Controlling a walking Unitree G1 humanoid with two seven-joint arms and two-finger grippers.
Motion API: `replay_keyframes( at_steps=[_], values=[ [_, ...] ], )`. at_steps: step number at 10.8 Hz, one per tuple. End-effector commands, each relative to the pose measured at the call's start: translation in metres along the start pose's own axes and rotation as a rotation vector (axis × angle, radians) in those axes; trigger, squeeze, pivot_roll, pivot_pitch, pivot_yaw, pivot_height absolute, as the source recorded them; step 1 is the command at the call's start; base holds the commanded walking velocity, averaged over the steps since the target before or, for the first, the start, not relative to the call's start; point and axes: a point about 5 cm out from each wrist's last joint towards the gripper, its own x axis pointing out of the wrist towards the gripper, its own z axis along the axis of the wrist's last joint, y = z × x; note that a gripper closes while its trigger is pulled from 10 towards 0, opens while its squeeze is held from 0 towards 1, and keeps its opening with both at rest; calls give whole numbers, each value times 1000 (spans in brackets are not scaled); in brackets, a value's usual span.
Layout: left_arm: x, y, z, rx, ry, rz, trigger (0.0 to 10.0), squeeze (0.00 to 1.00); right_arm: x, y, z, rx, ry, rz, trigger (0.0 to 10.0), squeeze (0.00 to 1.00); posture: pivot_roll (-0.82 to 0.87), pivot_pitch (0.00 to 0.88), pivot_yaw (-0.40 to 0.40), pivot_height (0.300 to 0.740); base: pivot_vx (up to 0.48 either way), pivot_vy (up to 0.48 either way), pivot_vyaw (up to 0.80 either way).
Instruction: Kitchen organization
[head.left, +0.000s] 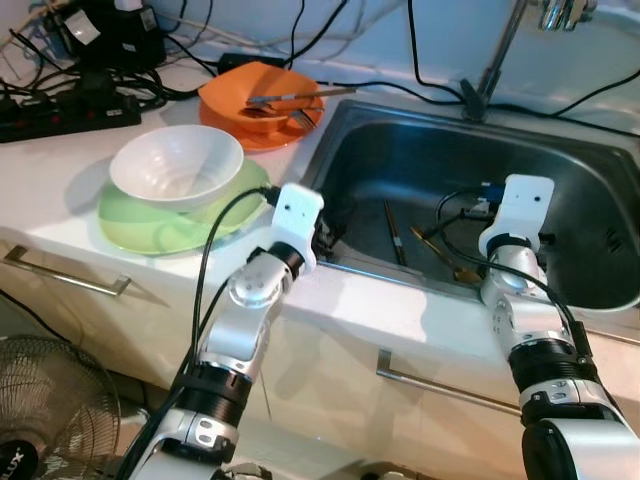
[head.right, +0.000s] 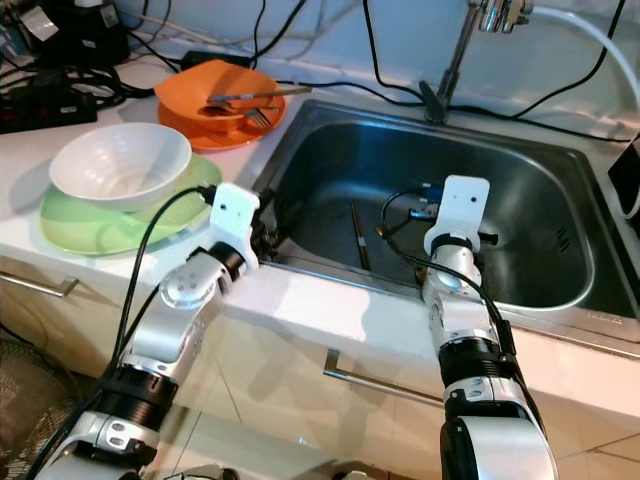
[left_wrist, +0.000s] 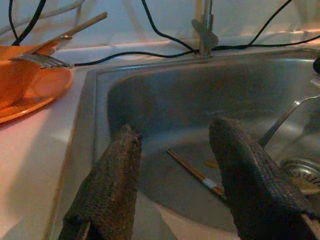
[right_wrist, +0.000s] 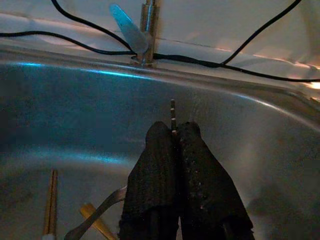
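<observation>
My right gripper (right_wrist: 173, 129) hangs inside the steel sink (head.left: 400, 150), shut on a metal utensil (right_wrist: 173, 114) whose tip pokes out past the fingertips. My left gripper (left_wrist: 172, 132) stands open at the sink's near left rim, nothing between its fingers (left_wrist: 120, 170). On the sink floor lies a chopstick (head.left: 394, 232), with a yellowish stick (head.left: 440, 250) beside it. An orange plate (head.left: 262, 105) on the counter left of the sink holds a fork and other cutlery.
A white bowl (head.left: 176, 165) sits on a green plate (head.left: 150, 230) at the counter's left. Black cables and a power strip (head.left: 60, 110) run along the back. The faucet (head.left: 500, 50) rises behind the sink. A fan (head.left: 50, 400) stands on the floor.
</observation>
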Motion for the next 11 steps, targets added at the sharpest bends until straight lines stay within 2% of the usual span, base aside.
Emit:
replay_keyframes(
  at_steps=[1,3,4,5,7,9,11],
  values=[
    [-2,-3,-7,0,31,-17,10000,0,-7,2,-18,-14,67,13,10000,1000,50,24,-20,740,0,0,0],
    [-2,-6,-10,5,39,-26,10000,0,-7,10,-18,-22,64,45,10000,1000,51,18,-21,740,0,0,0],
    [-2,-7,-10,5,39,-29,10000,0,-7,12,-16,-24,50,52,10000,0,55,19,-24,740,0,0,0],
    [-2,-7,-10,6,35,-28,10000,0,-6,13,-12,-14,30,51,10000,0,56,22,-26,740,0,0,0],
    [-2,0,0,65,-25,28,10000,0,-6,23,19,64,-124,105,10000,0,48,38,-26,740,0,0,0],
    [-1,5,9,119,-83,84,10000,0,-20,42,48,104,-276,203,10000,0,39,48,-25,740,0,0,0],
    [-2,8,15,133,-126,115,10000,0,-33,51,61,139,-323,253,10000,0,29,57,-27,740,0,0,0]
  ],
)
